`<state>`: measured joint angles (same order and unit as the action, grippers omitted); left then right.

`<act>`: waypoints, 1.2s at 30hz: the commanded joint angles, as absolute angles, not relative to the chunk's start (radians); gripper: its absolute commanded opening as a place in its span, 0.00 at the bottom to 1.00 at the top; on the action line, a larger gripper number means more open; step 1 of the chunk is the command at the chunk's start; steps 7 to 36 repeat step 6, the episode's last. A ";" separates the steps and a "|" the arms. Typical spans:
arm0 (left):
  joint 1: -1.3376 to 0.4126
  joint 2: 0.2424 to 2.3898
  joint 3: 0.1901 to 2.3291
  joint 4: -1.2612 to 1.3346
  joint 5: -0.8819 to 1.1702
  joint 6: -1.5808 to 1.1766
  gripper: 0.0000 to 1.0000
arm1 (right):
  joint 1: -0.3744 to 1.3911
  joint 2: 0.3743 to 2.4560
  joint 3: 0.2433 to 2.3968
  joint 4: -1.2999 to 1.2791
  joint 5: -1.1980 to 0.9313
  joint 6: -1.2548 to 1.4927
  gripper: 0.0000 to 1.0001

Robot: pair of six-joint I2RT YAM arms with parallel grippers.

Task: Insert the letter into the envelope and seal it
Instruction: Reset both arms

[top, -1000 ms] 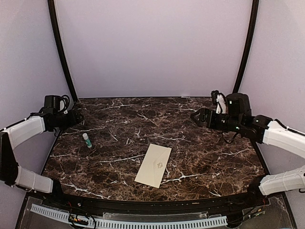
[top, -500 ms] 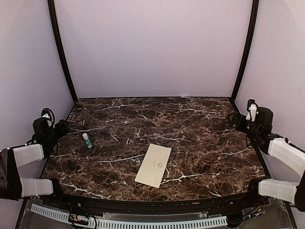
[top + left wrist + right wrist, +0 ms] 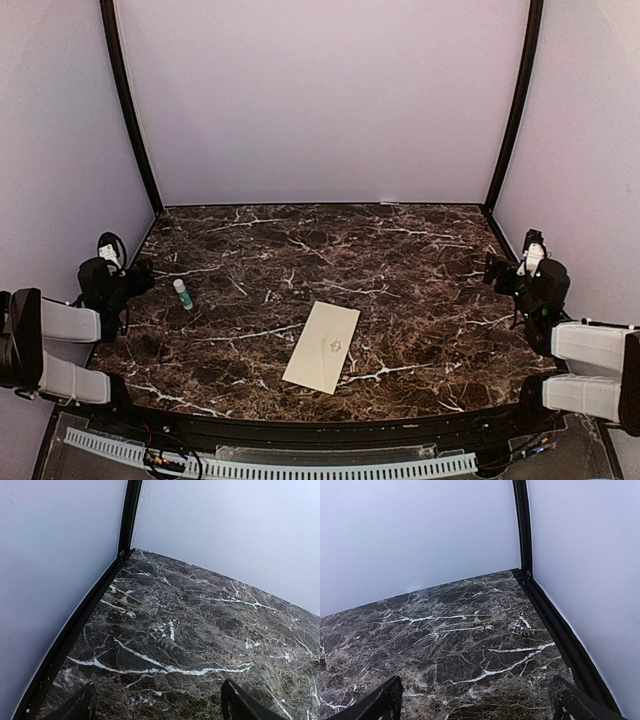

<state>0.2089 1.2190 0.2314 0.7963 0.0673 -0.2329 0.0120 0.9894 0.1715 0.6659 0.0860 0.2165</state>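
The envelope [image 3: 322,347], a long cream rectangle with a small central mark, lies flat and slanted on the dark marble table [image 3: 420,300], near its front middle. The letter does not show in any view. My left gripper [image 3: 140,276] sits folded back at the table's left edge, far from the envelope. Its fingers [image 3: 81,705] stand wide apart over bare marble, so the left gripper [image 3: 159,701] is open and empty. My right gripper [image 3: 492,272] rests at the right edge. The right gripper [image 3: 476,701] is open too, with only marble between its fingers [image 3: 384,701].
A small glue stick [image 3: 183,293] with a green base stands on the left of the table, close to my left gripper. Pale walls and black corner posts [image 3: 131,110] enclose the table on three sides.
Both arms have drawn back from over the table's far sides and folded down at the near left and right edges. The envelope and glue stick have not moved.
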 commanded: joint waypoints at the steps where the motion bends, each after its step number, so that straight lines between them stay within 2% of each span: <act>1: 0.202 1.218 0.216 0.871 0.050 -0.199 0.84 | 0.009 1.010 0.144 0.809 0.110 0.195 0.99; 6: 0.198 1.204 0.196 0.907 -0.005 -0.205 0.87 | 0.009 1.066 0.131 0.888 0.110 0.197 0.99; 36: 0.198 1.204 0.196 0.907 -0.005 -0.205 0.87 | 0.009 1.066 0.131 0.888 0.110 0.197 0.99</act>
